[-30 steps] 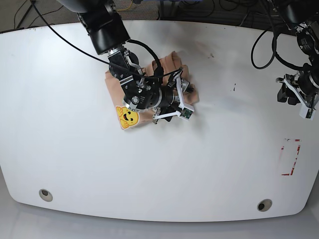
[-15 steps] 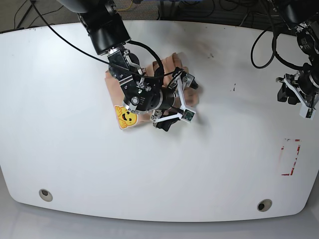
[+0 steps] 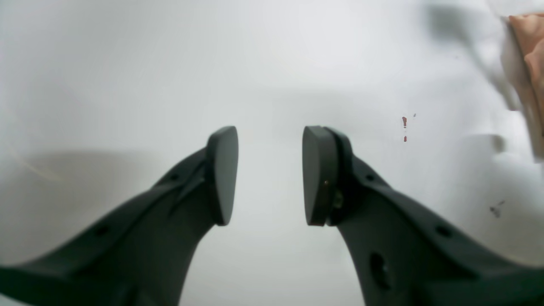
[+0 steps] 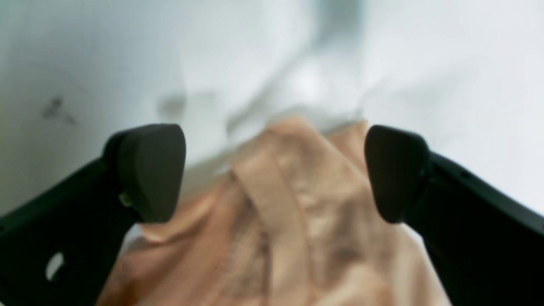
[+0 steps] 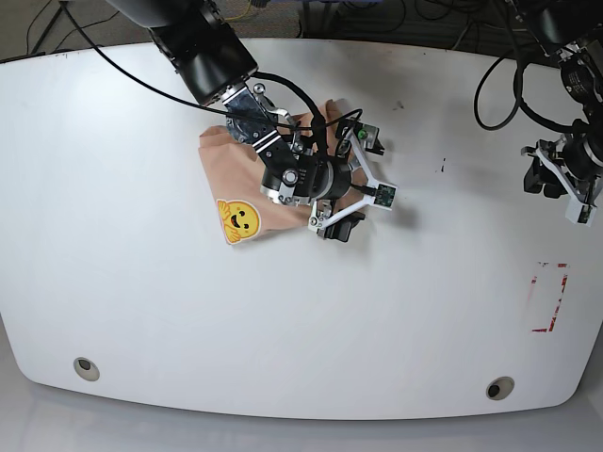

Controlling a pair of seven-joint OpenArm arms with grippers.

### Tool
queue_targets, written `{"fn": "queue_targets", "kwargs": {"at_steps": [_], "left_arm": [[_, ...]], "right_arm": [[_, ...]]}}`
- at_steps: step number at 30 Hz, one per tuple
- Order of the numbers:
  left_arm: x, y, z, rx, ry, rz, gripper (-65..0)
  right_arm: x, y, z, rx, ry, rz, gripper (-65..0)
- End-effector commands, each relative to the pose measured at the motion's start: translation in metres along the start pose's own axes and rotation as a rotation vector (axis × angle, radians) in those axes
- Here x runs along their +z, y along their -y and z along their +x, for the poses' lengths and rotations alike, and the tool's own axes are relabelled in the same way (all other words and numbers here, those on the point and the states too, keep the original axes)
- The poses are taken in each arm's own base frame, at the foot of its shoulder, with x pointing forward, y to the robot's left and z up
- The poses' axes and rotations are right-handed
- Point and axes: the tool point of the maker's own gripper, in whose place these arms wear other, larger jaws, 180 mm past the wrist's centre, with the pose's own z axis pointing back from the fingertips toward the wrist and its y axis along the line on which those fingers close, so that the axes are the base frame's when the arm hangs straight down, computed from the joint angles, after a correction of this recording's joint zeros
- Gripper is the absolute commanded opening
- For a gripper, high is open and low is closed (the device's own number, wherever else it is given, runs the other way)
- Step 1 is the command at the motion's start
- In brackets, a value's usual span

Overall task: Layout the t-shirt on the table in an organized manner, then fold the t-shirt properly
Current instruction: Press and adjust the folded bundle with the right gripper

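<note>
Hovering over the bunched t-shirt [image 5: 247,174], the right gripper [image 5: 363,185] has its jaws spread wide with nothing between the pads. In the base view it sits at the cloth's right-hand margin, partly past the fabric and over bare table [image 5: 122,282]. The right wrist view agrees: peach fabric [image 4: 289,221] fills the lower middle of the gap between the two dark fingertips [image 4: 148,170], folds and a seam band running up toward the fingertip line, white tabletop beyond. Neither pad is seen touching the cloth — the picture is too blurred to say how close they are.

T-shirt position: upper-middle of the table, left of centre in the base view, largely hidden under the right arm. It lies crumpled in a compact heap, not spread flat. Long axis of the visible heap runs roughly from the lower left, where the yellow smiley-face print [image 5: 238,219] faces up at the corner, toward the upper right, where a rumpled edge shows beside the arm. Sleeves and collar cannot be made out.

Left gripper [image 5: 556,184]: well apart from the shirt, near the table's right edge in the base view. Its wrist view shows the two pads [image 3: 223,174] parted by a moderate gap, empty, above bare white surface — a sliver of peach cloth [image 3: 529,51] appears only at the far right of that picture.
</note>
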Motion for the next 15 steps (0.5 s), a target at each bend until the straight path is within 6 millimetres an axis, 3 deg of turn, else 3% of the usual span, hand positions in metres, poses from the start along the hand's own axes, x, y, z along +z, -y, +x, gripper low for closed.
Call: {"fn": "queue_targets", "kwargs": {"at_steps": [1,6,15], "left_arm": [[0.004,-0.002,0.014,-0.014,0.046,0.006,-41.1],[0.004,-0.002,0.014,-0.014,0.046,0.006,-41.1],[0.004,-0.002,0.014,-0.013,0.046,0.004,-41.1]], "right_arm": [[0.003,0.012,0.011,0.005,0.035,-0.022,-0.2],[-0.003,0.021,0.003,-0.027,0.035,-0.020,-3.2],[-0.003,0.038,-0.005,-0.105,0.068,-0.041,-22.0]]}}
